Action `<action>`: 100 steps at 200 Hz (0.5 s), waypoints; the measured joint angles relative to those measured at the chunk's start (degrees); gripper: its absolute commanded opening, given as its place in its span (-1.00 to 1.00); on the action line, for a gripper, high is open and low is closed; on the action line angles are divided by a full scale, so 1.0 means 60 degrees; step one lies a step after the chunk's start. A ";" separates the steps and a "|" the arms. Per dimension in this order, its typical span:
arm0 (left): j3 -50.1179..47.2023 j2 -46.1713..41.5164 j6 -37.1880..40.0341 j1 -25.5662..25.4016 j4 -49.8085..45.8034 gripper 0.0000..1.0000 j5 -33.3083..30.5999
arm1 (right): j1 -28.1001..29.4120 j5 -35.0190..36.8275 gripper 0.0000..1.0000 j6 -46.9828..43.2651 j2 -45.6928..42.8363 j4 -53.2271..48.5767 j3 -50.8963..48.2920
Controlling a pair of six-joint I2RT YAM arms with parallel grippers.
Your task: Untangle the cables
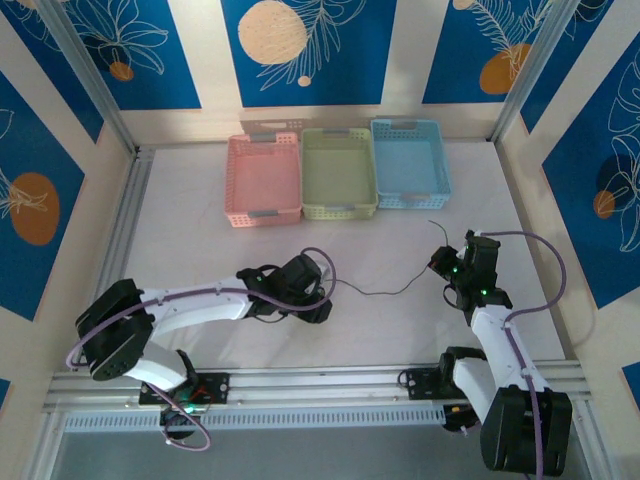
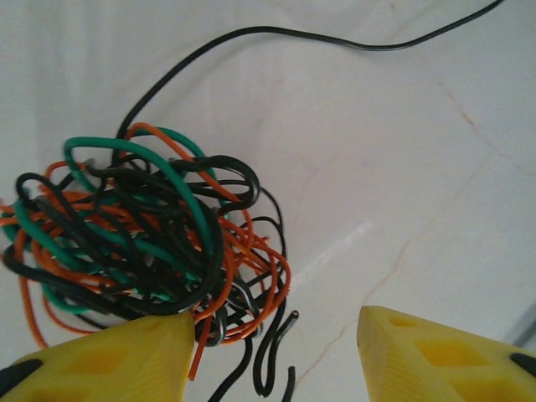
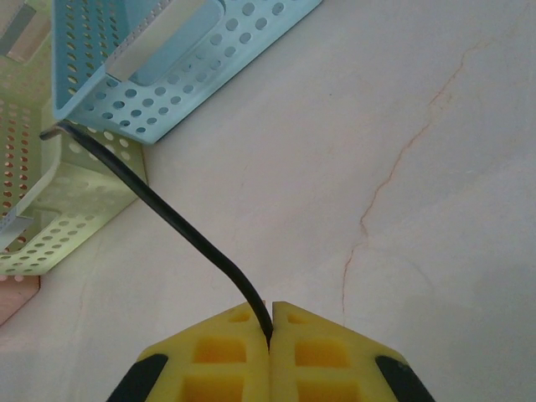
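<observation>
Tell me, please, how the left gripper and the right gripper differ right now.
The left gripper is open, jaws wide apart; the right gripper is shut. The left gripper holds nothing, with the tangled clump at its side; the right gripper pinches a single black cable. Both have yellow fingers.

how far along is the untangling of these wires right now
Early days. Done: one thin black wire already trails clear of the knotted clump of black, orange and green wires. In hand: the right gripper is shut on that wire, near the blue perforated basket. Left: the clump is tightly tangled, with the left gripper open just beside it; every other strand needs separating.
</observation>
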 measured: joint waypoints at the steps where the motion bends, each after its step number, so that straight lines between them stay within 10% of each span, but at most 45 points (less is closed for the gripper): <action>1: 0.0000 -0.0007 -0.0004 0.0000 -0.0007 0.14 -0.0025 | 0.0000 0.0000 -1.00 0.0000 0.0000 0.0000 0.0000; 100: -0.0532 -0.1031 -0.0390 -0.0011 -0.0441 0.12 -0.0579 | -0.0036 -0.0091 -1.00 0.0033 0.0000 0.0004 -0.0055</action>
